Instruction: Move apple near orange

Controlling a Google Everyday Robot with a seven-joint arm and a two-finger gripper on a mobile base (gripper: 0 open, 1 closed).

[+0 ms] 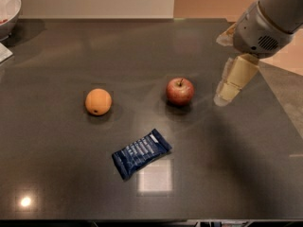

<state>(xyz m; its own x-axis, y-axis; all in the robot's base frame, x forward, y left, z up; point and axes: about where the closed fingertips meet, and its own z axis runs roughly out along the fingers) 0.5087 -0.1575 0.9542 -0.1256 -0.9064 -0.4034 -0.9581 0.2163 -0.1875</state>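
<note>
The red apple [180, 91] with a short dark stem sits on the dark table [227, 174], a little right of the middle. The pale orange [98, 101] sits to the apple's left, about three apple widths away. My gripper [226, 94] hangs from the grey arm at the upper right. It is just right of the apple, at about the apple's height in the view, and it does not touch the apple. It holds nothing that I can see.
A dark blue snack packet [140, 153] lies in front of the two fruits, between them. A white bowl [8, 8] stands at the far left corner, with a white object's edge [4, 52] below it. The table's right edge runs behind the arm.
</note>
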